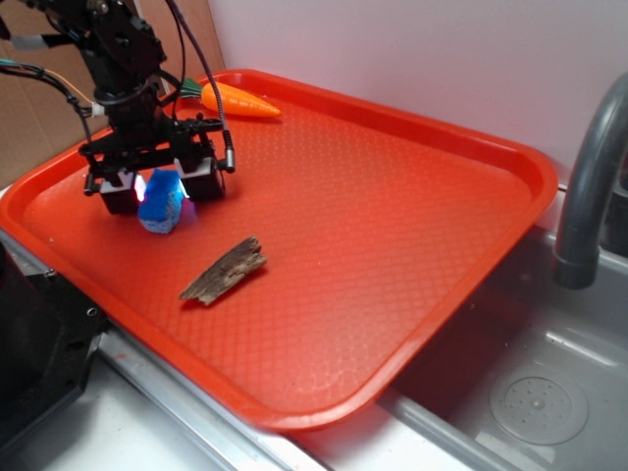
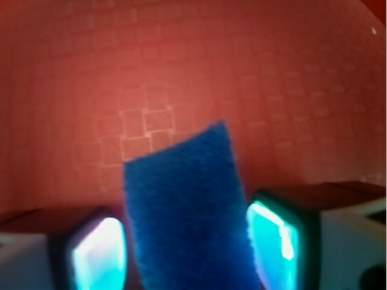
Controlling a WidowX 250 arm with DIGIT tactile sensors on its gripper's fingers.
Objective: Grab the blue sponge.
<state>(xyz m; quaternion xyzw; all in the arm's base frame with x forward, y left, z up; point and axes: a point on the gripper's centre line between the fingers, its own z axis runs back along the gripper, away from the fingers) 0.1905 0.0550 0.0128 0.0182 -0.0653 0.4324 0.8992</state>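
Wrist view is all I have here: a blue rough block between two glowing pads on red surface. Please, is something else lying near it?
Observer: Yes. A brown, flat, splintered wood chip lies on the red plastic tray, on the near side of the small bright blue rectangular sponge.
Operator: Anything more on the tray?
Observer: An orange plastic toy carrot with a green top lies at the far rim, behind the gripper.
Operator: Is the sponge flat on the tray?
Observer: Yes, it lies flat between the jaws, its underside on the tray.
Operator: What is beside the tray?
Observer: A grey metal sink with a dark curved faucet.
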